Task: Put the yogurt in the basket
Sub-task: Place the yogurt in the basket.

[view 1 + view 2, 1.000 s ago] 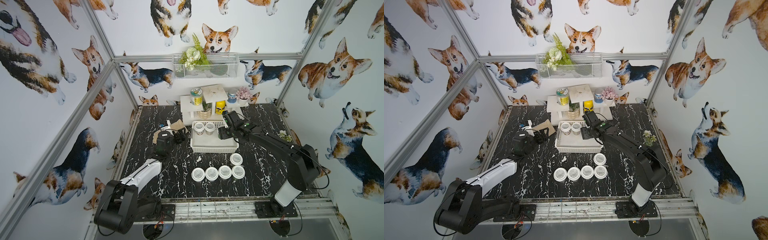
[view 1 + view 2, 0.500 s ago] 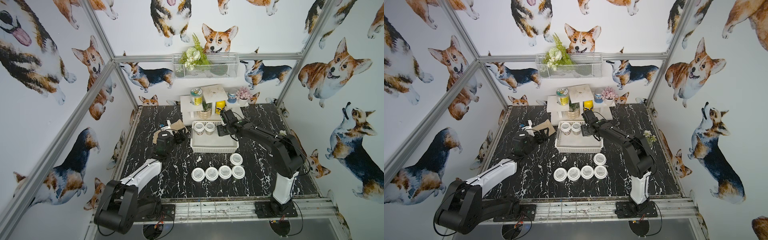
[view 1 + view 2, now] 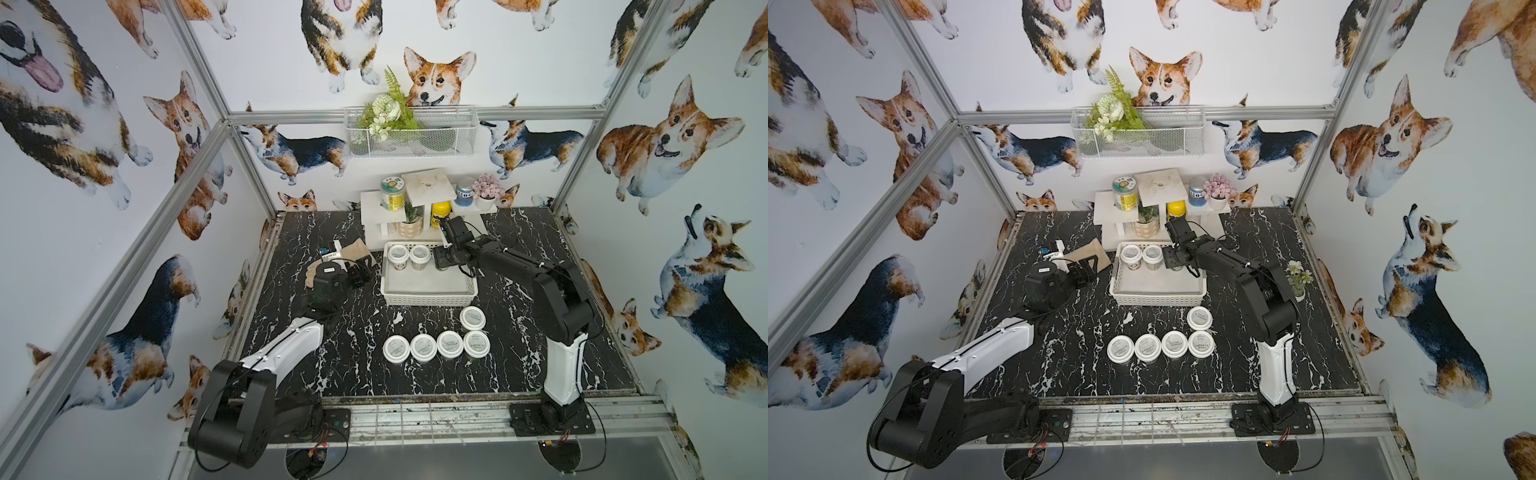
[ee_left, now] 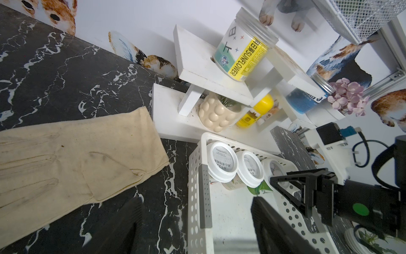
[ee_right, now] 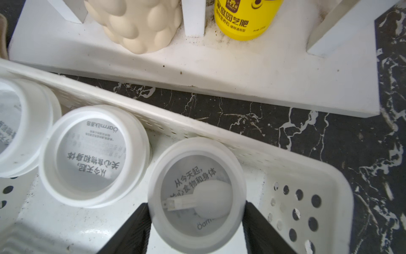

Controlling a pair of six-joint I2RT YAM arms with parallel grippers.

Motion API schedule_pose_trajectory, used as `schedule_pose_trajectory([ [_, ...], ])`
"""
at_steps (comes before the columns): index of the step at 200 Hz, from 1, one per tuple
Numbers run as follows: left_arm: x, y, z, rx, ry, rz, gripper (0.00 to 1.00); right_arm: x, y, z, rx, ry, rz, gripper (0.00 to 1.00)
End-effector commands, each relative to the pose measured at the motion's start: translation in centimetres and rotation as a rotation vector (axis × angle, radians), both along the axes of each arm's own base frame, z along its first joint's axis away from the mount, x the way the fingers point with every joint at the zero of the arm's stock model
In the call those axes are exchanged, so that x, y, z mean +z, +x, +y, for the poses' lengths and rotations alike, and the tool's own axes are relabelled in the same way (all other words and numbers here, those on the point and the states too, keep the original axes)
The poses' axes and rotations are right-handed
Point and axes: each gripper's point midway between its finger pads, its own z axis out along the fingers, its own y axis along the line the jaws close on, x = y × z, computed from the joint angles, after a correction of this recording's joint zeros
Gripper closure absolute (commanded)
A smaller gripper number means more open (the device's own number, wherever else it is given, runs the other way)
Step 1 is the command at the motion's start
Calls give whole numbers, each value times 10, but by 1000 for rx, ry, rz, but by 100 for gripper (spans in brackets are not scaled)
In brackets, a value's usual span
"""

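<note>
The white perforated basket (image 3: 428,297) (image 3: 1158,299) stands mid-table behind the loose jars. Two yogurt jars (image 3: 398,252) (image 3: 419,252) stand along its back wall. My right gripper (image 3: 441,262) (image 5: 195,204) is shut on a third yogurt (image 5: 196,193) (image 4: 273,169) in the basket's back right part, a finger against each side of its lid. I cannot tell whether that jar rests on the floor. Several more yogurts (image 3: 424,347) (image 3: 1160,345) sit in a row on the table in front. My left gripper (image 3: 365,270) (image 4: 195,199) is open, over the table left of the basket.
A beige glove (image 3: 357,253) (image 4: 66,162) lies left of the basket. Behind the basket a white stepped shelf (image 3: 382,208) carries a tall labelled jar (image 3: 392,193), a yellow bottle (image 3: 440,212) and a cream pot (image 5: 136,24). A small flower pot (image 3: 1298,278) stands to the right.
The right arm's elbow has folded up and swung inward. Its gripper, holding the yogurt, has stayed at the basket's back right part. The left arm has not moved.
</note>
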Motion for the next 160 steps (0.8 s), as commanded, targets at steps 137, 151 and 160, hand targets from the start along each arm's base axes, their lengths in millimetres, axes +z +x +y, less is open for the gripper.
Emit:
schedule_pose_trajectory([
  [137, 10, 3, -1, -5, -1, -35, 18, -1, 11, 8, 13, 41, -5, 31],
  [151, 10, 3, -1, -6, -2, -36, 17, -1, 12, 9, 10, 49, -5, 31],
  [160, 10, 3, -1, -5, -1, -36, 17, -1, 12, 9, 8, 53, -2, 31],
])
